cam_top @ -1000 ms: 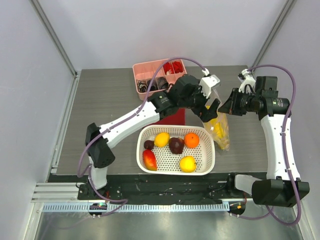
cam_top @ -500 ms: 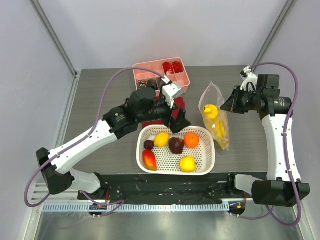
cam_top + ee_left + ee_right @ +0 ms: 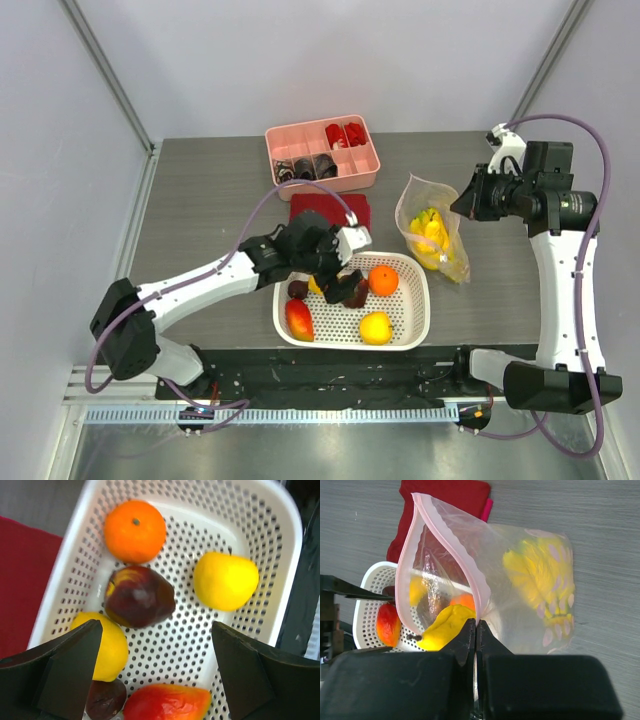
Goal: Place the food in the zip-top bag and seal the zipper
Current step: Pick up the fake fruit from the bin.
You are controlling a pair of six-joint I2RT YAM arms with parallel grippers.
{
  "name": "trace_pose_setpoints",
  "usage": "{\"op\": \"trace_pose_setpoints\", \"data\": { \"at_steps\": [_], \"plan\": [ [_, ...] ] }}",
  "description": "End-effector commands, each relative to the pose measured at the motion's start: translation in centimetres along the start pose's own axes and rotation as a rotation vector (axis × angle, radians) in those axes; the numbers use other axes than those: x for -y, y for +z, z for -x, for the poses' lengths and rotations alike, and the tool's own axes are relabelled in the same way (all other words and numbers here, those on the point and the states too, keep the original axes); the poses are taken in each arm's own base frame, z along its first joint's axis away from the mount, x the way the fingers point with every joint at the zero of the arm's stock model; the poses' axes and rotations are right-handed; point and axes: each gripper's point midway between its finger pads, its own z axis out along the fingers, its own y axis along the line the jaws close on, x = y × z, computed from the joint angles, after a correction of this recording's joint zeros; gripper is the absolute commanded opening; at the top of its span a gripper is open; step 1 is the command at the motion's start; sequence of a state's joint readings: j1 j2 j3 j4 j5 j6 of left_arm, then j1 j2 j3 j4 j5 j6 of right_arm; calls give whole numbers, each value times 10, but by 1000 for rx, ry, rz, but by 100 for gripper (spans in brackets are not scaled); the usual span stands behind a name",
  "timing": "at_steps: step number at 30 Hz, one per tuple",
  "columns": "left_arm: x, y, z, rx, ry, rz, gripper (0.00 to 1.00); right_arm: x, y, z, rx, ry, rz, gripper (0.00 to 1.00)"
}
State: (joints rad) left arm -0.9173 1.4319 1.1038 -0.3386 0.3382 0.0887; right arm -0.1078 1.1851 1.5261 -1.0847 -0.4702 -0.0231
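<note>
Left gripper (image 3: 155, 627): jaws spread wide and empty, pointing down over the basket (image 3: 295, 545) at the worktop's near edge; judged to be lining up on the next fruit.
Right gripper (image 3: 475, 630): pinched shut on the bag's rim toward the right edge, lifting one lip so the mouth gapes toward the basket.
Bag (image 3: 520, 540): clear, floppy film with pale pink spots, lying between the basket and the right edge; likely held open because the film would otherwise sag shut.
Zipper (image 3: 452, 540): thin pale-pink strip, unsealed, pulled into a teardrop loop.
Banana (image 3: 445, 627): yellow, curved, already inside the bag, just within the mouth.
Basket contents: six fruits waiting.
Plum (image 3: 140, 597): dark purple, glossy, rounded, mid-basket, between the fingers' lines.
Orange (image 3: 135, 530): dimpled skin, just beyond the plum.
Lemons: one smooth and yellow (image 3: 226, 580), apart from the rest; another (image 3: 102, 650) against the plum, partly behind a finger.
Mango (image 3: 167, 705): red-yellow, nearest the gripper, beside a small plum (image 3: 105, 700).
Basket build: white, rigid, perforated plastic with rounded corners.
Progress: early, judging by the few fruits bagged.
Risk: glossy round fruit could roll from a loose pinch.
</note>
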Motion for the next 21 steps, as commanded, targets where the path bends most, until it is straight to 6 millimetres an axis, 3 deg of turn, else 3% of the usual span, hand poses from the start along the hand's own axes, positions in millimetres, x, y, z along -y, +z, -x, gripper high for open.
{"op": "trace_pose_setpoints", "data": {
  "at_steps": [1, 10, 18, 21],
  "plan": [
    [14, 14, -15, 21, 355, -156, 95, -8, -1, -3, -5, -31, 49, 1],
    [12, 49, -38, -32, 605, -244, 100, -19, 6, -21, -75, -9, 143, 1],
    [6, 79, -56, -79, 690, -268, 100, -35, -5, -14, -60, -28, 216, 1],
    [4, 83, -54, -70, 705, -257, 100, -42, -10, -12, -53, -35, 242, 1]
  ]
}}
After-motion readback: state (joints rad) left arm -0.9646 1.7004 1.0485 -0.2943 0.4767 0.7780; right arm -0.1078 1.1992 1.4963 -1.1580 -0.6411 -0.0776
